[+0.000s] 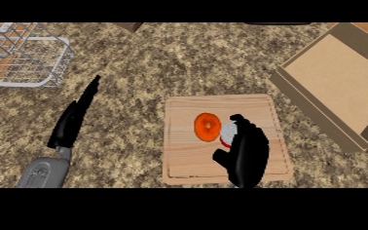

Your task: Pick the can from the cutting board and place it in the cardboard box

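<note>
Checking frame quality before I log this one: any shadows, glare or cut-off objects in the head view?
Head view: even lighting, no glare on the counter. The right hand hides most of the can on the cutting board. The cardboard box and wire basket run off the frame edges.

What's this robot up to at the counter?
The robot's right hand is down on the wooden cutting board, fingers curling round a small can that is mostly hidden behind it. An orange round thing lies on the board just left of the can. The can has not been lifted yet. The open cardboard box, where it is meant to go, waits to the right. The left hand rests open at the left, and a wire basket sits at the far left.
</note>
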